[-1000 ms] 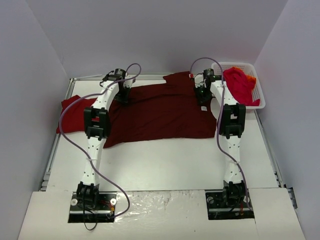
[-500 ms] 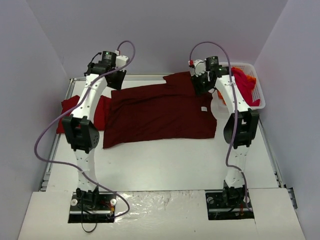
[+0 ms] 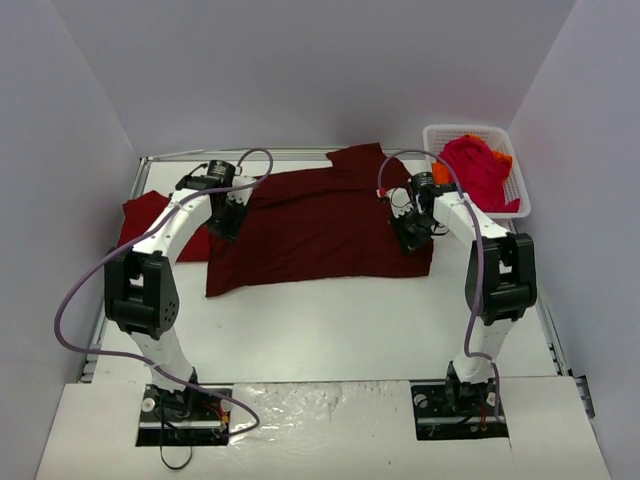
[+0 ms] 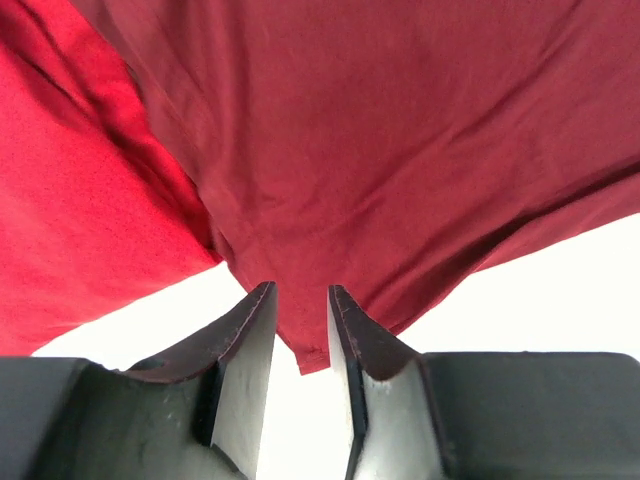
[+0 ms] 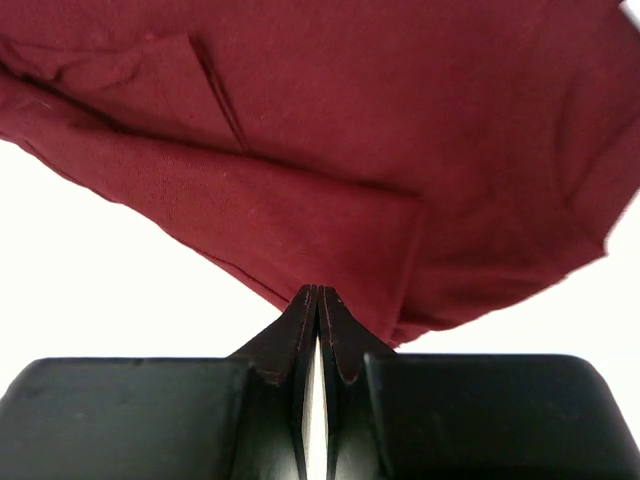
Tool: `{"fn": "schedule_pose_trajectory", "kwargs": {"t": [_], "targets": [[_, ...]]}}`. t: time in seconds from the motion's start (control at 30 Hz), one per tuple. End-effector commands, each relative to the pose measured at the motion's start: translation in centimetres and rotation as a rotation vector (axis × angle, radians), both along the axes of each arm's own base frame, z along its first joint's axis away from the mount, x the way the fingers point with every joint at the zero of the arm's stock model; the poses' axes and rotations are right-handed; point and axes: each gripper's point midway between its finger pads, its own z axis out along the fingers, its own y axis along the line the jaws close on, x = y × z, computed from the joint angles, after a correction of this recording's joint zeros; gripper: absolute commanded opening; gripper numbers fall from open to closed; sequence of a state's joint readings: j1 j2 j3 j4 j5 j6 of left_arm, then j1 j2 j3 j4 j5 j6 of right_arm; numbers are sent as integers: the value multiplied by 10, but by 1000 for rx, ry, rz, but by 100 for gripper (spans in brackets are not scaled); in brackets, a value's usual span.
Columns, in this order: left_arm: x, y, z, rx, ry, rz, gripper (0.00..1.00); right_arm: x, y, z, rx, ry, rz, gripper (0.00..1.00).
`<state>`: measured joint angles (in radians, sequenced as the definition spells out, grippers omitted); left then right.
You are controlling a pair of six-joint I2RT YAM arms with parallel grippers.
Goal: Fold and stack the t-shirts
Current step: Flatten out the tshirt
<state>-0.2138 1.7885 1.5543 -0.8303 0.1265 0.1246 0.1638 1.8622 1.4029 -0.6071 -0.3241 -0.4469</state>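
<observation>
Maroon t-shirt (image 3: 320, 225) lies spread across the desk (image 3: 330, 330), a pincer at each side.
Left pincer (image 4: 300, 300) stands slightly parted over its left corner; right pincer (image 5: 318, 295) is pressed together at its right edge.

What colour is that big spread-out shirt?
The shirt is dark maroon; top view shows it best.

Four t-shirts: one dark maroon shirt (image 3: 320, 225) and one brighter red shirt (image 3: 150, 215) on the one table (image 3: 330, 320), plus one crimson shirt (image 3: 478, 170) and one orange shirt (image 3: 503, 158) (only slivers show) in the one white basket (image 3: 522, 205). Two arms, one tool each: left tool (image 3: 228, 222), right tool (image 3: 410, 238).
</observation>
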Motion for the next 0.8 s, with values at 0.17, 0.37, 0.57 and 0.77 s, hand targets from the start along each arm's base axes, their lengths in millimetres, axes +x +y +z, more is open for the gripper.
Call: {"fn": "schedule_pose_trajectory", "kwargs": {"t": [0.17,0.37,0.57,0.77], "targets": [[-5,17,23,29,-129,8,30,-1,3,-22,29,21,2,0],[-9,22,19,36,-135,17,33,-7,3,-41,22,68,14,0],[-10,25,18,37,-131,24,34,-14,1,-55,7,101,17,0],[-10,24,19,32,-132,25,35,-19,3,-49,19,96,20,0]]}}
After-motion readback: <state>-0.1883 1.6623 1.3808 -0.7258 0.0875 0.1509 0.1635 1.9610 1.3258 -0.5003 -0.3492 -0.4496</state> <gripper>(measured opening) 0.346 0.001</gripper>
